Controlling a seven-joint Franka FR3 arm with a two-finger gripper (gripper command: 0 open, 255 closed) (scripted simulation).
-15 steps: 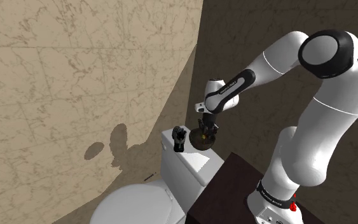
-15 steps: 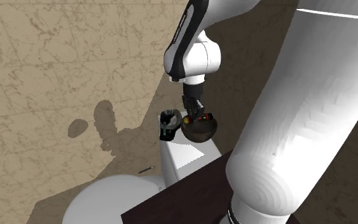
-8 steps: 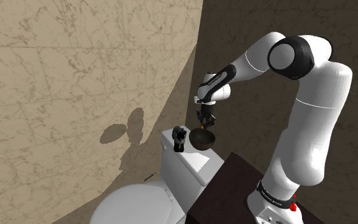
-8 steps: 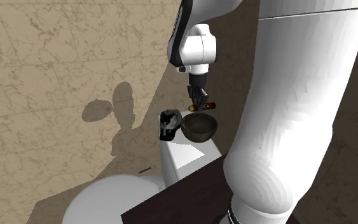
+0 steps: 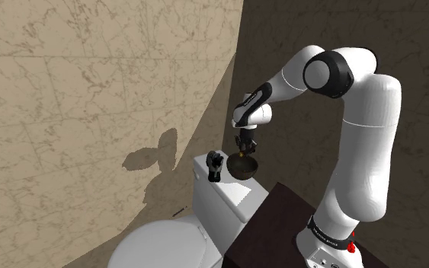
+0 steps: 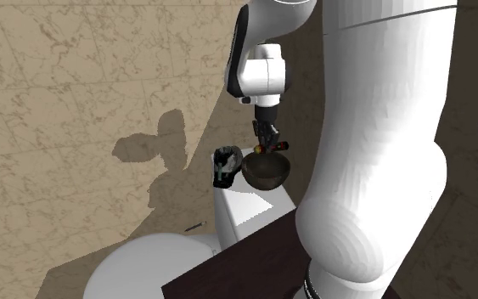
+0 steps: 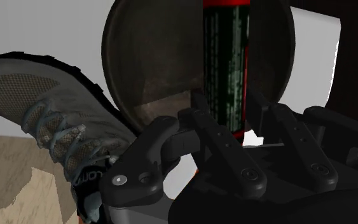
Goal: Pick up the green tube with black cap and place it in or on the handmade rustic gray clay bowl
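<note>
- My pincer (image 7: 229, 109) is clenched on the tube (image 7: 227, 60). In the wrist view my two black fingers (image 7: 217, 137) press on it from either side, and it runs straight out from between them.
- That view also gives the tube's colour: dark green along the body with fine pale print, and red at the far end.
- From the second exterior view the tube (image 6: 271, 148) is a short bar lying crosswise under my fingertips. It looks red-orange at its ends, and the green cannot be made out.
- The tube hangs over the mouth of the bowl (image 7: 149, 57), which the wrist view shows as a dark round hollow directly behind it.
- The second exterior view adds the height. The tube is level with the top of the bowl (image 6: 267, 172), right at the rim, and I cannot tell whether it touches.
- In the shoulder view my pincer (image 5: 244, 148) points straight down over the bowl (image 5: 244, 169), and the tube is little more than a speck there.
- The bowl sits on the white toilet tank (image 5: 216, 199), with a shoe (image 5: 216, 165) just beside it toward the shoulder view's left.
- From outside the shoe is a dark lump. The wrist view shows the shoe (image 7: 44, 121) as a grey mesh trainer with laces and a black sole, close against the bowl's side.
- The shoulder view takes in the closed toilet lid (image 5: 167, 244) below the tank and the dark top of my stand (image 5: 273, 228).
- It also shows my arm's shadow (image 5: 155, 152) on the beige veined wall (image 5: 75, 76).
</note>
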